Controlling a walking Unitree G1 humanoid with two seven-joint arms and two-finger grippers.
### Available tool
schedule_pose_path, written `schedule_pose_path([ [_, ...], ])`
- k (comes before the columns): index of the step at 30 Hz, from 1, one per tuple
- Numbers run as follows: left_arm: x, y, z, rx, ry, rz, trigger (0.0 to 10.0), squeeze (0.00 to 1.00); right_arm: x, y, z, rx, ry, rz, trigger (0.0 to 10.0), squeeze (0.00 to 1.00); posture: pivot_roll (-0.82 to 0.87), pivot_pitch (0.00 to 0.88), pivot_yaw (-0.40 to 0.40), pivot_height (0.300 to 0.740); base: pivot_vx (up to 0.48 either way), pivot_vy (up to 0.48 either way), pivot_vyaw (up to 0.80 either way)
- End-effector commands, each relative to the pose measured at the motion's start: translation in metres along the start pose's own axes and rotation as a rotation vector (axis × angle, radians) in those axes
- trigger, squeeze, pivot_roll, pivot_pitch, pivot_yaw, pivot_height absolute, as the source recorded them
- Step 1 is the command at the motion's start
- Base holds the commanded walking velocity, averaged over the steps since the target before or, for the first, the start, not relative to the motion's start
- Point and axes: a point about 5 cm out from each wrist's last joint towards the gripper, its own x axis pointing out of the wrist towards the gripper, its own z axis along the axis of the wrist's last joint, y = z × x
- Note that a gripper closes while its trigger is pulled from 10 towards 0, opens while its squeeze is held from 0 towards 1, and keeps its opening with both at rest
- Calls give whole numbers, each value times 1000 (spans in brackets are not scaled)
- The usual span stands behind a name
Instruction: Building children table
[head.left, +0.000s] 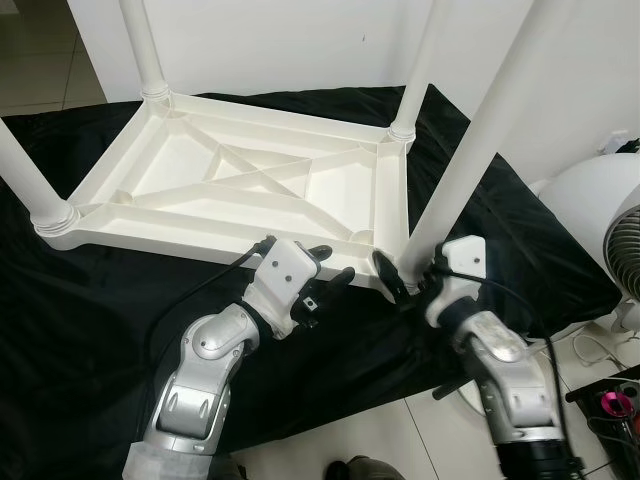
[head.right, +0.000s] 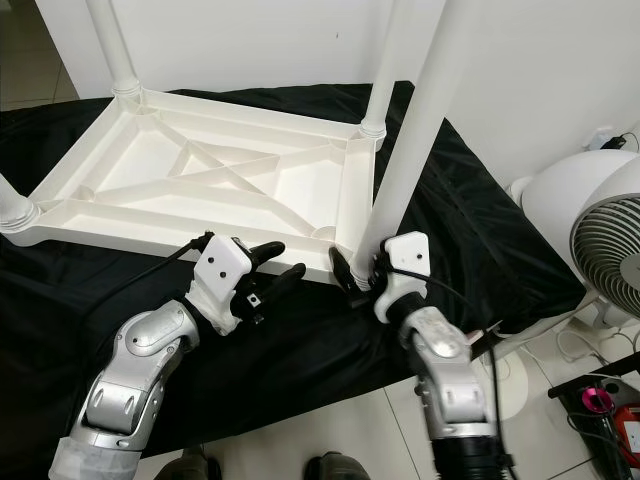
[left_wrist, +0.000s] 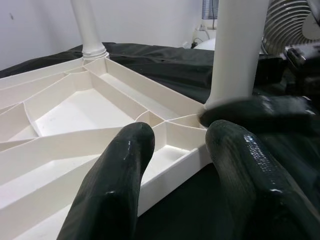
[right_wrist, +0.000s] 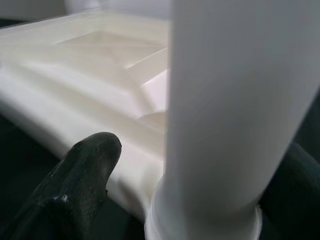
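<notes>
Table (head.left: 240, 170), white plastic and upside down, is lying on a black cloth (head.left: 90, 330), its ribbed underside facing up and legs rising from the corners. At the near right corner the right pincer (head.left: 398, 276) is holding its two black fingers open around the base of the leg (head.left: 470, 140), which is standing between them and leaning up toward the right; in the right wrist view one finger (right_wrist: 75, 185) is sitting just beside the leg's collar while the other is peeking out dark at the far side, so the pincer is open around the leg. The left pincer (head.left: 332, 268) is hovering just beside the table's near rim, close to that same corner, with its fingers (left_wrist: 115, 185) parted and holding nothing. The left wrist view is looking along those spread fingers across the ribs toward the far leg (left_wrist: 90, 30) and is catching the right pincer's finger near the near leg's foot. The head views are showing a white fan (head.left: 600, 220) standing on the tiled floor (head.left: 400, 430) to the right, well apart from the table.
</notes>
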Motion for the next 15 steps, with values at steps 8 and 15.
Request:
schedule_pose_path([
  [8,2,6,-2,15,1,87,10000,0,12,-17,-4,-69,41,172,10000,0,-23,0,-55,740,0,0,0],
  [15,4,8,0,25,-7,86,10000,0,33,-26,-3,-136,75,251,10000,0,-19,0,-49,740,0,0,0],
])
